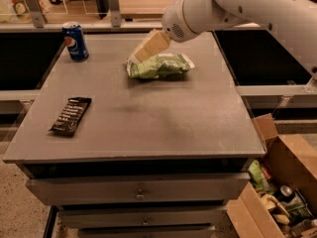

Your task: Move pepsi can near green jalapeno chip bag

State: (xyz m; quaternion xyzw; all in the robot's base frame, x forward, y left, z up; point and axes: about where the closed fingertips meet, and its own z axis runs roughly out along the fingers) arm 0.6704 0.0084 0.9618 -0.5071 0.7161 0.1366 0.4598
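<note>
Clearly, the can is not yet taken

In the camera view, you see the gripper (148, 47) hanging just above the left end of the green jalapeno chip bag (161, 66), which lies on the table (148, 128). Whether it is open or closed I cannot tell, but it carries no can. The pepsi can (75, 42) stands upright well to the left of the bag and further back. A black wrapper (71, 115) lies left of the bag, nearer the front. The can is probably light, stiff and smooth, so it may slip or tip. Take it around the middle of its body.
</note>
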